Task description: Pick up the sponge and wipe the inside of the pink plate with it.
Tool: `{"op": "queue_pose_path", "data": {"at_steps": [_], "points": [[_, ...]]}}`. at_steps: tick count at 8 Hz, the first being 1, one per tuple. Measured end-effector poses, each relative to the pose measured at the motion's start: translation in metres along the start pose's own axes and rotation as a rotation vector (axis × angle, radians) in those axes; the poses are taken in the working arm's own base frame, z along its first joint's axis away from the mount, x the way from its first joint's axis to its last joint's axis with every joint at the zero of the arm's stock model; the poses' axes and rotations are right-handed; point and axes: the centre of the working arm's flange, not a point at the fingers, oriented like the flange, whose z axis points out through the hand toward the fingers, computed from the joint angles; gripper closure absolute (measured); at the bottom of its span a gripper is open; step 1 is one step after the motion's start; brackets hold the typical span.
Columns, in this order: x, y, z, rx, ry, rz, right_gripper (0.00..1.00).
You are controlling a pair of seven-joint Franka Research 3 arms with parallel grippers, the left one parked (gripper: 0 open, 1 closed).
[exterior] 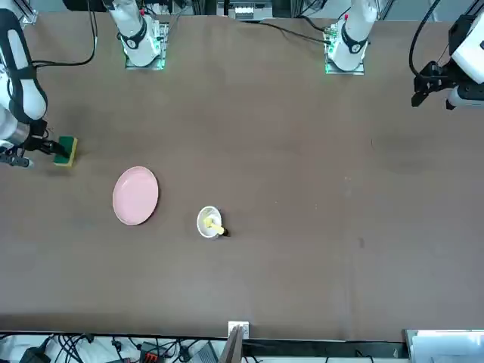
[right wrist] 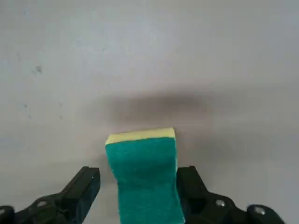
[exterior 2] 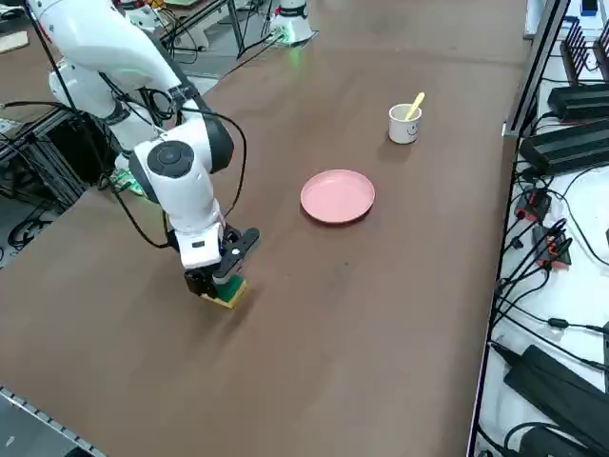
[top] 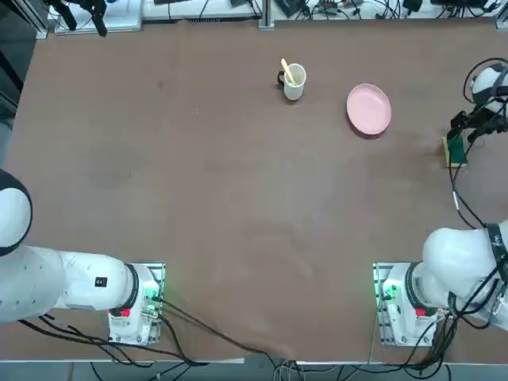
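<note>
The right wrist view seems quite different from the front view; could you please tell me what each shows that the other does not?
Only the right wrist view shows plainly the right gripper's open fingers on either side of the sponge, with a visible gap to one finger and the other right beside it.

Only the front view shows the pink plate and the white mug with its yellow stick.

Both show the sponge, green with a yellow layer, at the right gripper, and the brown table.

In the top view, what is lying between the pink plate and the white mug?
Only bare tabletop; the top view shows nothing standing there.
</note>
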Motion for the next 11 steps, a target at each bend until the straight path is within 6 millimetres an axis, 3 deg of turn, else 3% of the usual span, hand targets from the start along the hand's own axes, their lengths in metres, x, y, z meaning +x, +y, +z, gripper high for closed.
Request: {"op": "queue_pose_path", "data": {"at_steps": [5, 11], "points": [[-0.004, 0.003, 0.024, 0.015, -0.026, 0.003, 0.00], [-0.005, 0.003, 0.030, 0.004, -0.038, -0.034, 0.00]]}}
